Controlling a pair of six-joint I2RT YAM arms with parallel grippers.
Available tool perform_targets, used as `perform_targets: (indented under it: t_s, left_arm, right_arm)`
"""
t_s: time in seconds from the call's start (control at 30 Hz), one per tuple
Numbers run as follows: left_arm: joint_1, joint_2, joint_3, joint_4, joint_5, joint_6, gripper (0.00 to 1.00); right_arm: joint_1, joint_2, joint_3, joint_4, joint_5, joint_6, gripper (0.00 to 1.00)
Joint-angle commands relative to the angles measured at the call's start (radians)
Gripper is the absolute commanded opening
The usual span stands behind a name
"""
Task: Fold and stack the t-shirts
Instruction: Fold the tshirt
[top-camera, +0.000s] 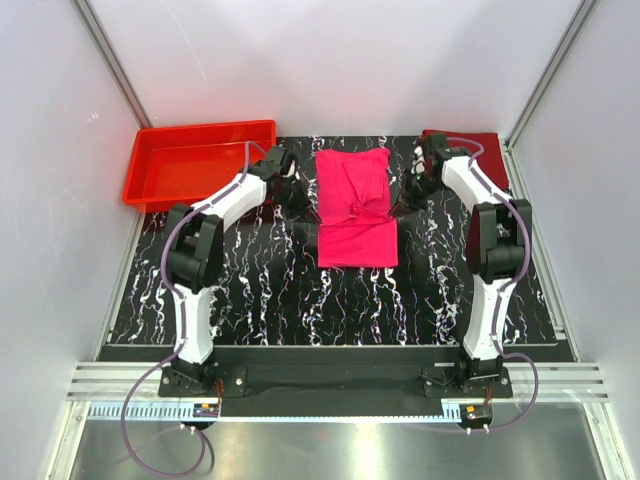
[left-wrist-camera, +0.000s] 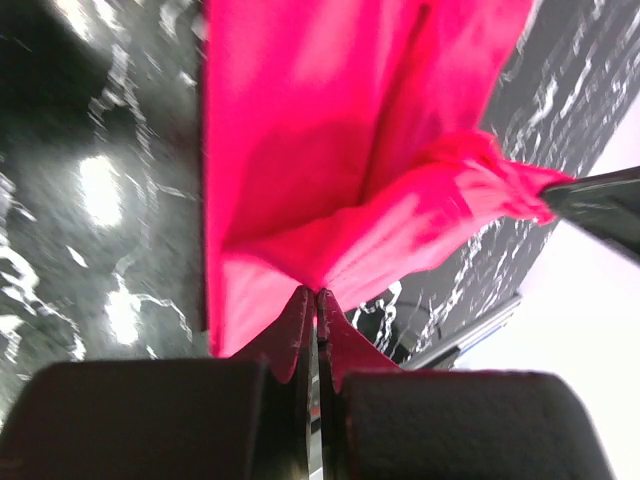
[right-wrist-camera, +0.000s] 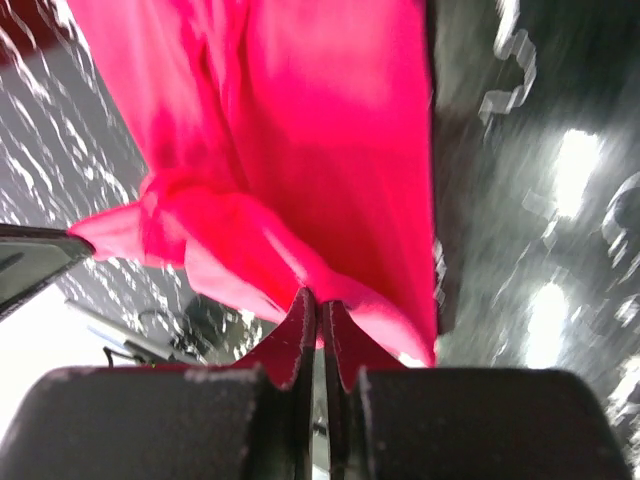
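The magenta-pink t-shirt (top-camera: 355, 205) lies in the middle of the black marbled table, partly folded, with its middle lifted and creased. My left gripper (top-camera: 303, 203) is shut on its left edge; in the left wrist view (left-wrist-camera: 316, 296) the cloth (left-wrist-camera: 300, 130) hangs from the closed tips. My right gripper (top-camera: 404, 197) is shut on its right edge; in the right wrist view (right-wrist-camera: 318, 298) the cloth (right-wrist-camera: 330, 130) stretches away from the tips. The dark maroon-red t-shirt (top-camera: 490, 160) lies at the far right corner, partly hidden behind the right arm.
A rigid red plastic tray (top-camera: 200, 162) stands at the far left corner of the table. White walls with metal frame rails close in the table on three sides. The arm bases sit at the near edge.
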Motion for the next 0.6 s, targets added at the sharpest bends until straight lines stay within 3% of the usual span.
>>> perform_targets:
  t_s: [0.0, 0.17, 0.57]
  left_arm:
    - [0.026, 0.04, 0.052, -0.001, 0.042, 0.007, 0.0]
    - [0.038, 0.114, 0.113, 0.012, 0.07, -0.004, 0.0]
    - [0.053, 0.105, 0.138, 0.035, 0.033, -0.045, 0.0]
  right_arm:
    - [-0.024, 0.073, 0.117, -0.089, -0.037, -0.061, 0.0]
    - [-0.027, 0.124, 0.168, -0.075, -0.072, -0.078, 0.0]
    - [-0.03, 0.225, 0.309, -0.111, -0.112, -0.103, 0.0]
